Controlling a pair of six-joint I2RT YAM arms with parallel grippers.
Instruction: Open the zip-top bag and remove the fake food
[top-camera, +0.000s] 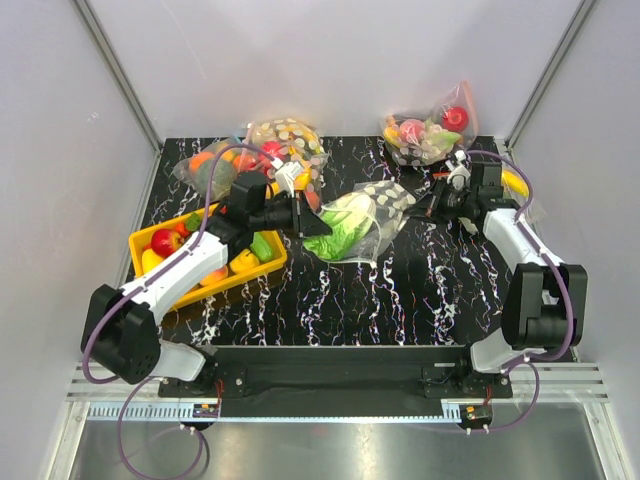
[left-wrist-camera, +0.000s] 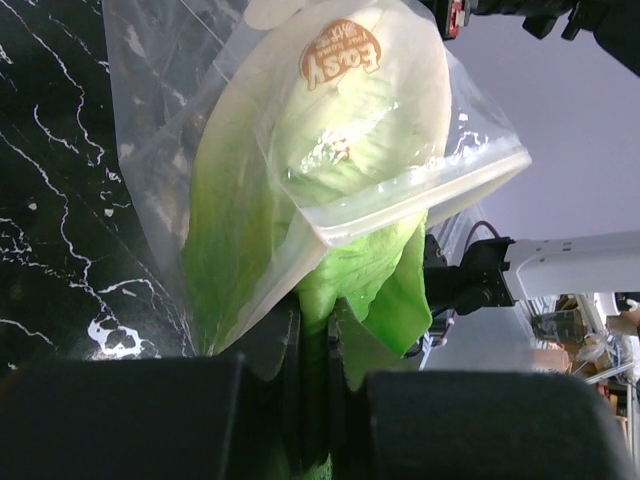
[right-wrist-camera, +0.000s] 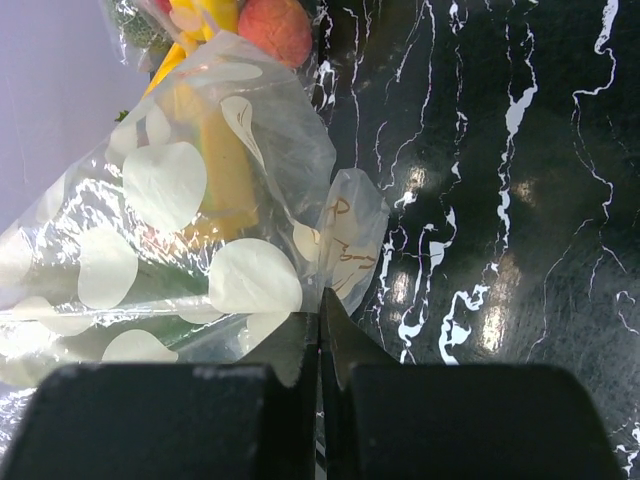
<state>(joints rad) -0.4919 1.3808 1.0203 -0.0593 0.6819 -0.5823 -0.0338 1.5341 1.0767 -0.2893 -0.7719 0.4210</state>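
Observation:
The zip-top bag (top-camera: 385, 203), clear with white dots, is held up over mid-table with a green lettuce (top-camera: 343, 230) sticking out of its open mouth toward the left. My left gripper (top-camera: 306, 218) is shut on the lettuce's leafy end; in the left wrist view the leaf (left-wrist-camera: 370, 275) is pinched between the jaws (left-wrist-camera: 322, 335), and the bag's mouth (left-wrist-camera: 420, 198) sits around the lettuce above them. My right gripper (top-camera: 432, 206) is shut on the bag's opposite edge; in the right wrist view the dotted film (right-wrist-camera: 250, 275) runs into the closed jaws (right-wrist-camera: 320, 322).
A yellow tray (top-camera: 215, 288) with several fake fruits sits at left under my left arm. Other filled bags stand at the back: one back left (top-camera: 212, 166), a dotted one (top-camera: 290, 138), one back right (top-camera: 425, 132). A banana (top-camera: 515, 184) lies by my right arm.

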